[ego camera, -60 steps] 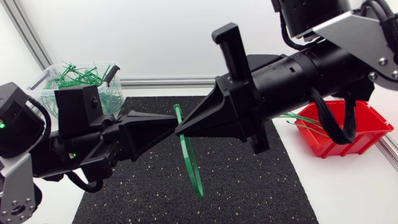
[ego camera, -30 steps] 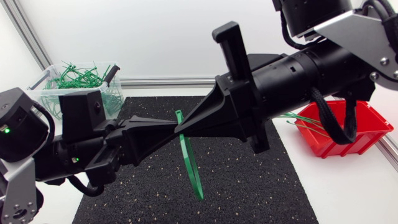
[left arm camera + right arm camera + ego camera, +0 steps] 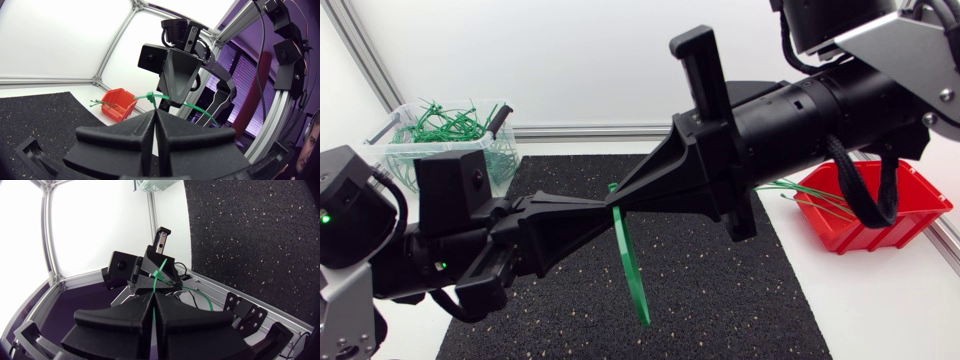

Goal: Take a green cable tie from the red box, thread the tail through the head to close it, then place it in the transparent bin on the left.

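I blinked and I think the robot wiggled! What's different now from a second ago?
Both arms nudged slightly. The left pincer and right pincer carried the green cable tie along, and it now hangs a touch lower. Both pincers stay shut on it, tip to tip. The red box and transparent bin did not move.

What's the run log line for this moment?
left hand: shut on cable tie | right hand: shut on it, tips meeting | tie: hanging above mat | closed: cannot tell
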You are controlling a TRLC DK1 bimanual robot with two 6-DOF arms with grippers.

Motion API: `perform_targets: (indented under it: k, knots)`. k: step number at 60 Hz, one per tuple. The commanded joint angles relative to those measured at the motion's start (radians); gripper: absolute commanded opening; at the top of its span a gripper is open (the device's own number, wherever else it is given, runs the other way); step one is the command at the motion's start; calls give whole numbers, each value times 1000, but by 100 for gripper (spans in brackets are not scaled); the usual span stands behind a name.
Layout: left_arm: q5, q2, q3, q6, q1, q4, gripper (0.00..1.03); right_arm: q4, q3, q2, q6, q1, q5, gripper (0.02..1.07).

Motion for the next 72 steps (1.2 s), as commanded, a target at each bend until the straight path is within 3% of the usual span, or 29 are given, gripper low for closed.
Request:
perform_targets:
  k: [1, 46, 72]
  knots:
    - [1, -33, -10, 19, -16, 4, 4, 5, -10, 12, 29, -18, 14, 8]
    - [-39, -160, 13, 59, -67, -117, 4, -29, 7, 76, 32, -76, 2, 8]
    - [-43, -107, 16, 131, -56, -128, 4, -52, 7, 53, -8, -50, 11, 8]
